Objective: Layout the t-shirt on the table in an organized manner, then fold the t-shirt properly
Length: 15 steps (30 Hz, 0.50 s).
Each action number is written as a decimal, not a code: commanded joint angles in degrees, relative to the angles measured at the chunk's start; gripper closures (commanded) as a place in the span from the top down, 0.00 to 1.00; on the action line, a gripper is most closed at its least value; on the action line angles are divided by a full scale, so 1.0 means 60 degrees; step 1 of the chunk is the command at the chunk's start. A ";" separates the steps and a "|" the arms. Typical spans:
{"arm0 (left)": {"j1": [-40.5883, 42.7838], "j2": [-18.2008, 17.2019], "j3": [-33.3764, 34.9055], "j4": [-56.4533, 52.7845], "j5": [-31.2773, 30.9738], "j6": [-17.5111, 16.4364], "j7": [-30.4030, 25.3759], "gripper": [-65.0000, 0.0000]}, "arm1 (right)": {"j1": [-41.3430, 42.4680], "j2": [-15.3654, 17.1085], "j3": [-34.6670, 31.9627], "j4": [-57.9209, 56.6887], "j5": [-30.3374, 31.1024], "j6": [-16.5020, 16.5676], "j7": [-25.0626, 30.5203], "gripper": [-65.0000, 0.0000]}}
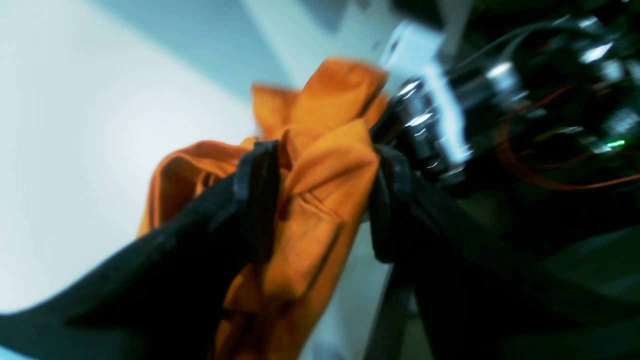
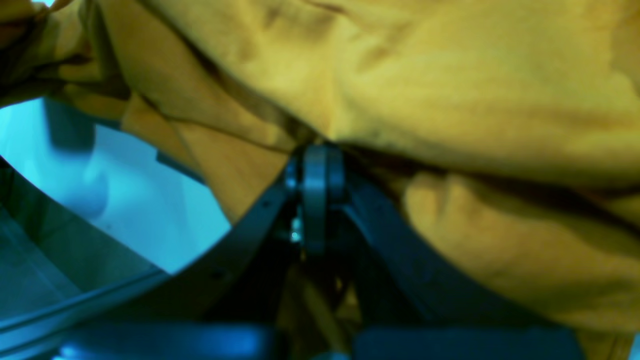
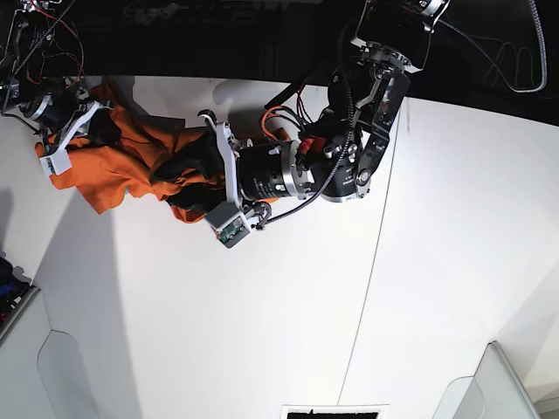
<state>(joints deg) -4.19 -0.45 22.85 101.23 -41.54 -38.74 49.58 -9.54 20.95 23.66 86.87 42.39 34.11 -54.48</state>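
The orange t-shirt (image 3: 113,161) lies bunched from the table's (image 3: 262,332) far left to about the middle, at the back. It is held up off the white top between both arms. My left gripper (image 3: 179,170) is near the shirt's middle. In the left wrist view its black fingers (image 1: 255,195) stand apart, and a crumpled fold of the t-shirt (image 1: 320,165) hangs between them. My right gripper (image 3: 94,129) is at the shirt's upper left. In the right wrist view the right gripper (image 2: 315,155) has its fingertips pressed together on the t-shirt (image 2: 450,90), which fills most of that view.
A thin dark seam (image 3: 376,262) runs down the tabletop right of the middle. A grey bin (image 3: 515,384) sits at the lower right corner and another container edge (image 3: 13,305) at the lower left. Cables hang along the dark back edge.
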 commanded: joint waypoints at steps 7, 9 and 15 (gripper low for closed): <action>-0.0178 0.0098 0.0073 -0.0029 0.0572 -0.0210 -0.0627 0.47 | 0.0025 0.0131 0.0051 0.0011 -0.0251 -0.0044 -0.0175 0.00; -0.0178 0.0098 0.0073 -0.0390 0.1599 -0.0210 -0.1151 0.48 | 0.0025 0.0131 0.0051 -0.0026 -0.0255 -0.0044 -0.0178 0.00; -0.0255 0.0098 0.0521 -0.1188 0.1996 -0.0210 -0.1297 0.70 | 0.0051 0.0127 0.0051 -0.0353 -0.0211 -0.0044 -0.0095 0.00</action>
<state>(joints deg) -4.49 -0.49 25.98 93.08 -28.10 -39.44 43.35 -9.30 20.95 23.77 84.73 43.68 34.17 -53.80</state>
